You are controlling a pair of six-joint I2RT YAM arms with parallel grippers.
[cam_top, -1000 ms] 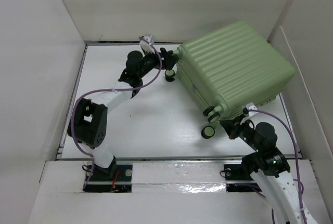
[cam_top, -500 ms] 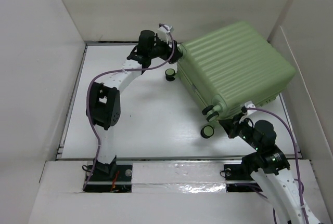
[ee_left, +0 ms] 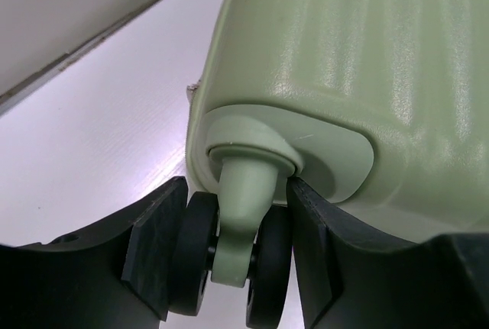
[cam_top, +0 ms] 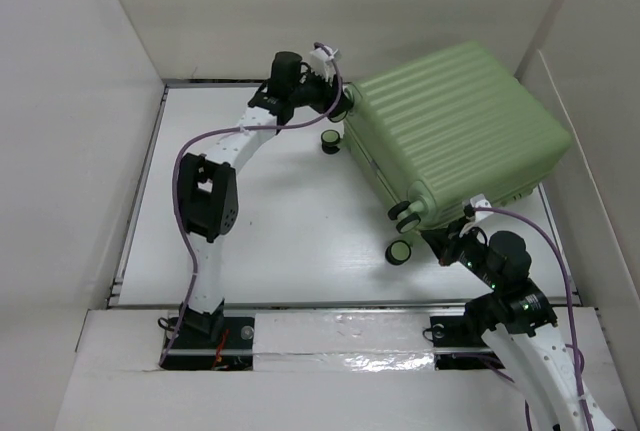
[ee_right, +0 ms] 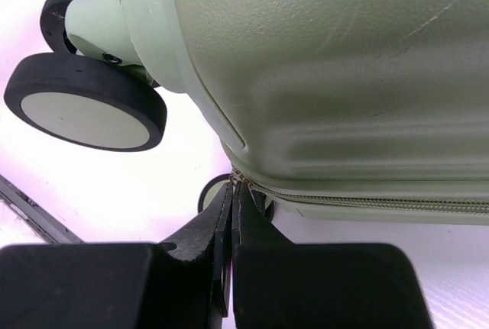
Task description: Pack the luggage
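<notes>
Two holds: left gripper [ee_left: 233,256] jaws pinch a caster wheel [ee_left: 195,262], probably anchoring the suitcase [cam_top: 450,126]; right gripper [ee_right: 231,211] jaws press together at its zipper [ee_right: 367,201], likely to tug it.

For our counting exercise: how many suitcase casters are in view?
4: a caster in the left gripper, another beside it, two at the luggage's near corner by the right gripper. None seems hidden.
</notes>
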